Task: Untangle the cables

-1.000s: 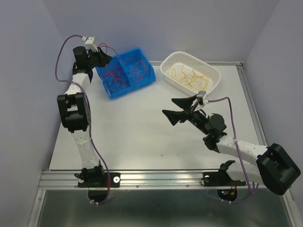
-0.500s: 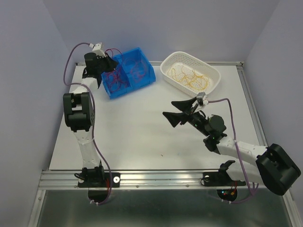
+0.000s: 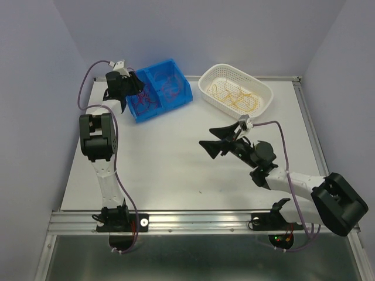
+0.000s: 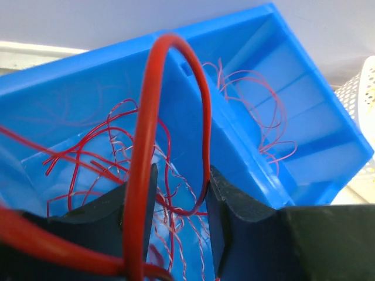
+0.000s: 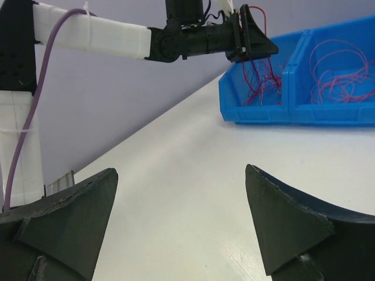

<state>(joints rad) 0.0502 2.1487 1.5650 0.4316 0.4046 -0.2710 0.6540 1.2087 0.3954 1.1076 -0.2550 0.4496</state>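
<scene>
Tabletop is the largest thing here, white, with a blue bin at its far left and a white mesh basket to the right of it, the two standing apart. The bin has two compartments, and both hold red cables in loose, thin curls. The basket holds the yellow cables. The left gripper hangs over the left compartment at the bin's far-left corner. The right gripper hovers above the middle of the table, well apart from both containers, its jaws spread wide with nothing between them, aimed toward the bin. From the left wrist, the left gripper shows its jaws partly apart with a clear gap. A red loop arches up out of that gap, one leg passing in front of the left finger, the other coming down by the right fingertip. It looks draped or sprung against the fingers rather than pinched, though I cannot tell whether any strand is caught lower down. The relation that matters is vertical: the loop's long axis runs straight out from the fingertips, and the tangle it belongs to lies just beyond them in the left compartment. The left arm is much the nearer to the red cables, so the next move is probably its to make.
</scene>
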